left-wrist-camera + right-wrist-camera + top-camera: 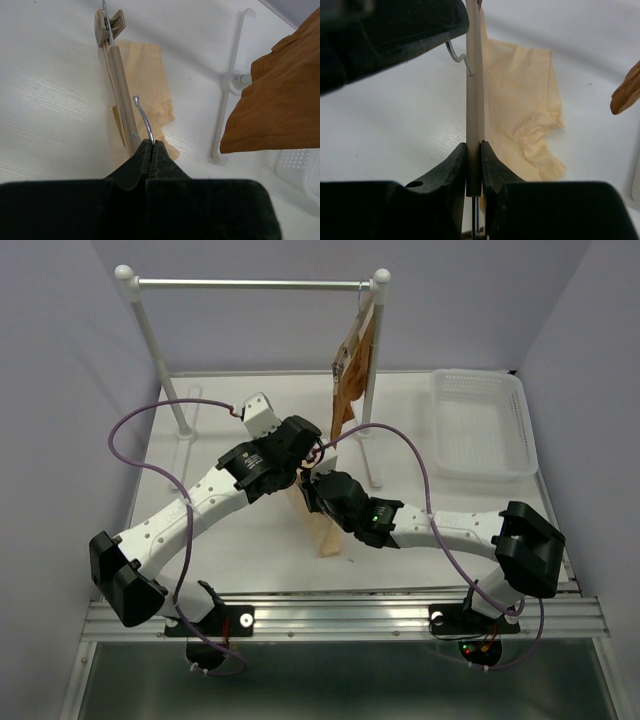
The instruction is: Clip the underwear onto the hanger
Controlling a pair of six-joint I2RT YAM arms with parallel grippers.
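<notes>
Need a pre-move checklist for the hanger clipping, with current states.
1. Left gripper shut on hook: ok.
2. Right gripper shut on the hanger bar: ok.
3. Underwear hanging from the bar: ok.
4. Underwear flat: not ok, one end is rumpled.
5. Cloth inside the visible clip: cannot tell.
6. Brown garment apart from the hanger: ok.

The hanger [120, 80] is held up above the underwear [150, 85], left of the rack base [231, 82].
</notes>
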